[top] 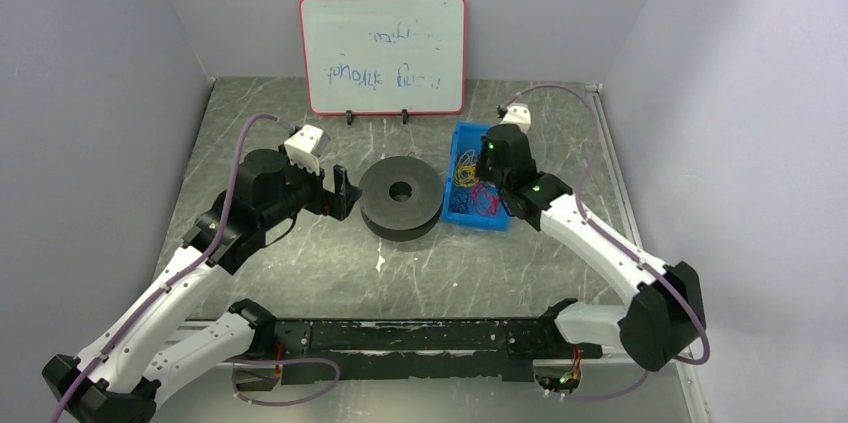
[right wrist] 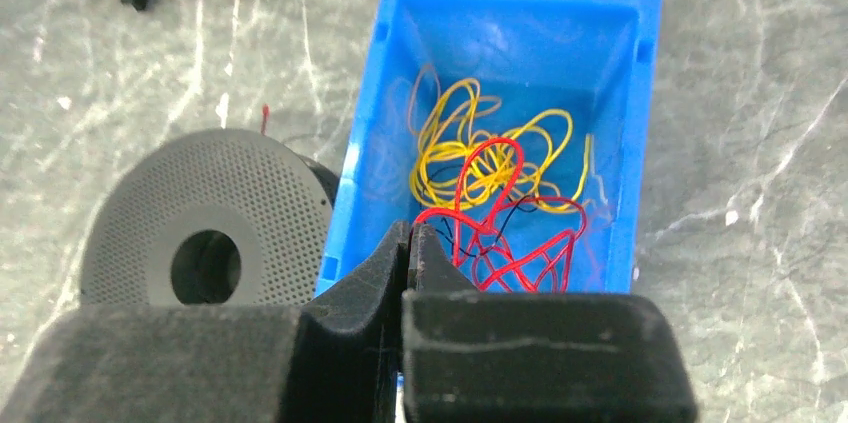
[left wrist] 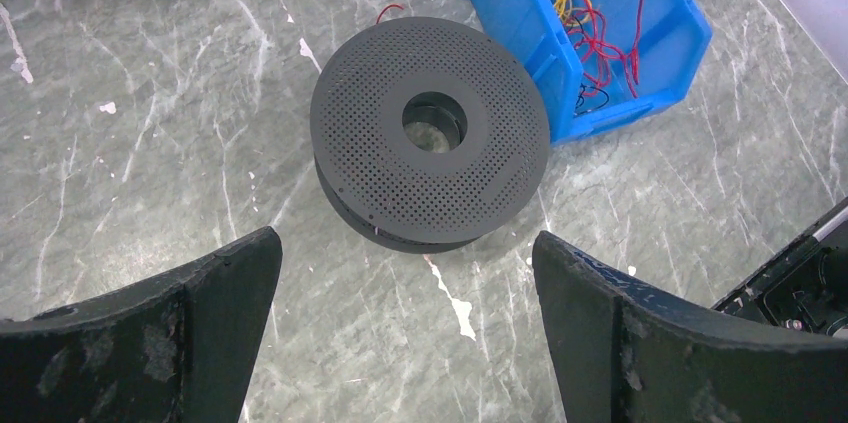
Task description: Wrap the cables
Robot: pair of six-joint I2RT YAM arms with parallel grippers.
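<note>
The red cables (right wrist: 500, 243) lie in loose loops in a blue bin (right wrist: 360, 173), tangled with yellow wire (right wrist: 470, 143). My right gripper (right wrist: 412, 228) is shut above the bin, with a red strand coming out from between its tips. The black perforated spool (top: 400, 195) lies flat on the table left of the bin (top: 462, 129). My left gripper (top: 345, 191) is open and empty just left of the spool. In the left wrist view its fingers (left wrist: 230, 283) stand wide apart in front of the spool (left wrist: 430, 128). A short red wire end (left wrist: 390, 11) sticks out behind the spool.
A red-framed whiteboard (top: 383, 53) stands on clips at the back of the table. Grey walls close in the left, right and back sides. The black base rail (top: 420, 335) runs along the near edge.
</note>
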